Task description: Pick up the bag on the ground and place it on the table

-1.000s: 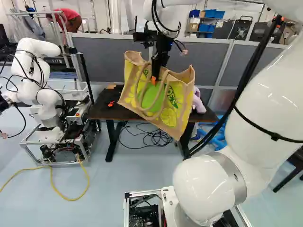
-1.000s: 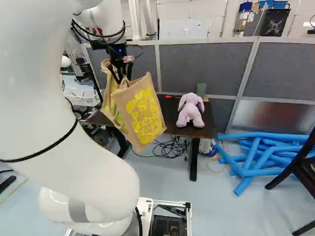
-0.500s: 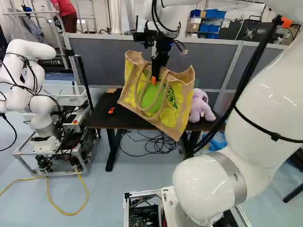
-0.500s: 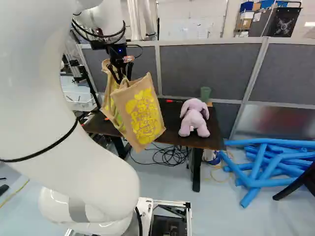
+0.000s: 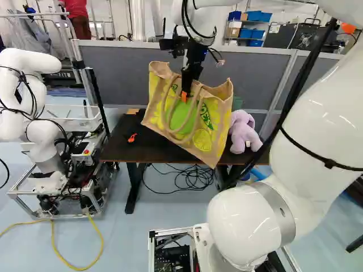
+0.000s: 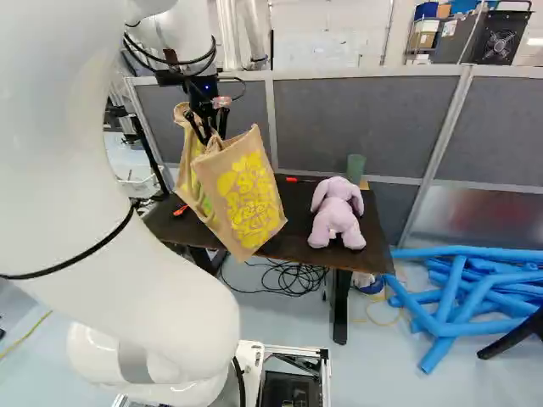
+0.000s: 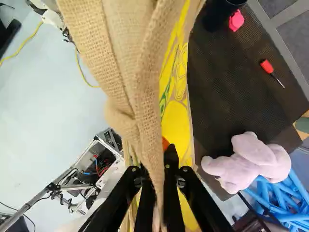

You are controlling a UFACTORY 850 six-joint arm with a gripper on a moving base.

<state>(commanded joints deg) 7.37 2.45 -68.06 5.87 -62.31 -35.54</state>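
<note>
In the left base view my gripper is up high, with the tan burlap bag with yellow and green print hanging tilted from it. The wrist view shows the gripper shut on a fold of the bag, one finger on each side of the cloth. The bag hangs in front of the dark table, hiding part of its top in both base views. From the base views I cannot tell whether the bag's bottom is over the tabletop.
On the table are a purple plush toy, a green cup, a red screwdriver and an orange-red item. Cables lie beneath. Blue tubes lie beside it. Another robot stands left; a grey partition is behind.
The base has moved: table, plush toy and partition look closer and shifted, and the other robot slid left. My arm keeps its pose, with the bag still hanging from the gripper.
</note>
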